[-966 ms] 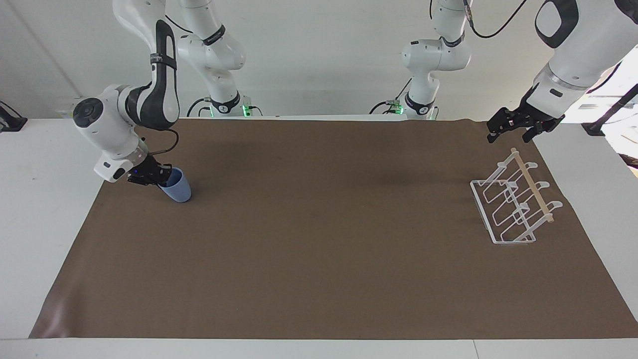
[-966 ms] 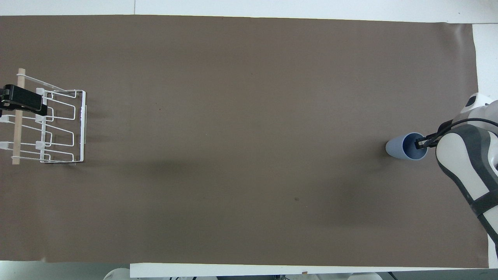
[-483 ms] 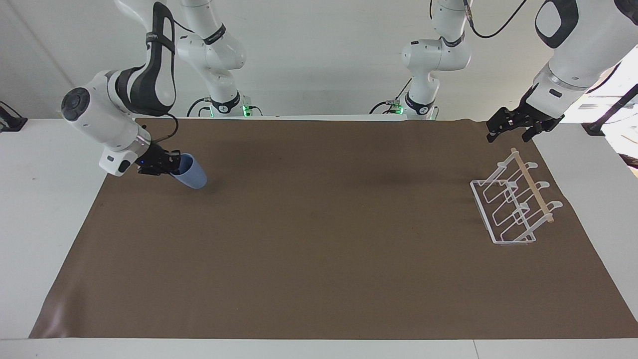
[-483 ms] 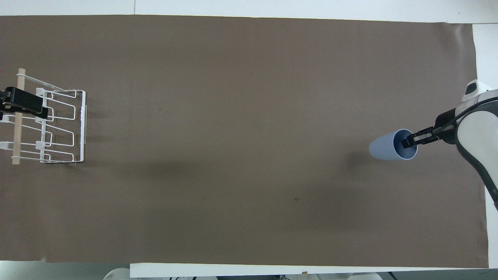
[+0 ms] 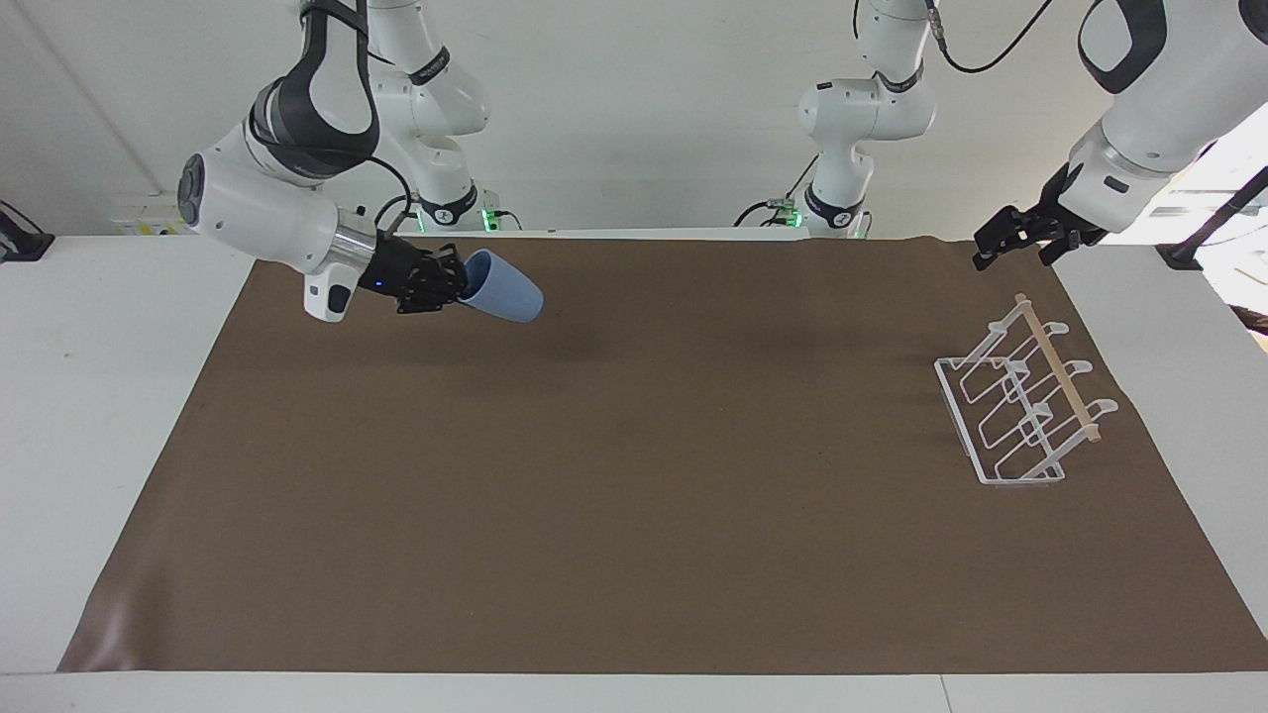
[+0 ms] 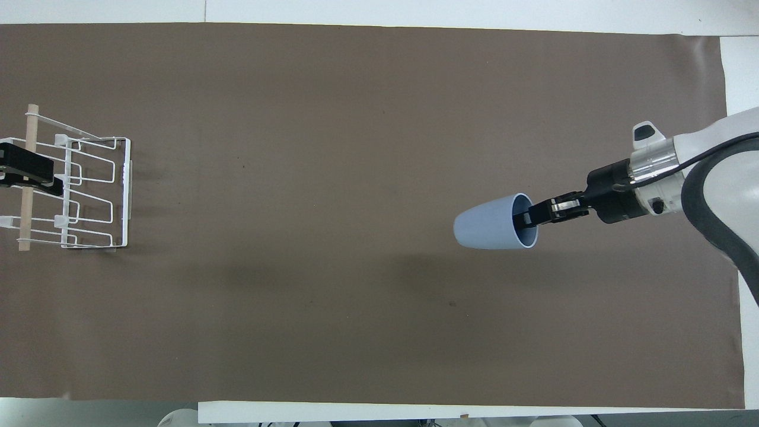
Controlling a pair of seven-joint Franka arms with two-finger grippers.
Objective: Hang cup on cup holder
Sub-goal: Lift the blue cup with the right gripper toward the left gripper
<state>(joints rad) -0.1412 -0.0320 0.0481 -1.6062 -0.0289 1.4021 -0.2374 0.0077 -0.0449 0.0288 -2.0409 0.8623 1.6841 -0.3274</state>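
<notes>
Right gripper [image 5: 458, 284], as we saw it, was clamped on the rim of the cup [image 5: 503, 287], one finger inside the mouth and one against the outer wall. It hung in the air over the brown mat [image 5: 634, 555], toward the right arm's end of the table. We observed the cup lying nearly on its side, its open mouth turned back to the gripper and its narrower base pointing toward the left arm's end; a soft shadow lay on the mat below it. In the overhead view the same cup [image 6: 497, 222] was seen clear of the mat's edges, well apart from the cup holder [image 6: 77, 187].

We found the cup holder [image 5: 1020, 406] standing on the mat at the left arm's end, its wooden rod [image 5: 1058, 368] across the top of the slanted white prongs, with nothing hung on them. Left gripper [image 5: 1010, 243] waited in the air over the mat's corner by the holder; we could tell its fingers were apart.
</notes>
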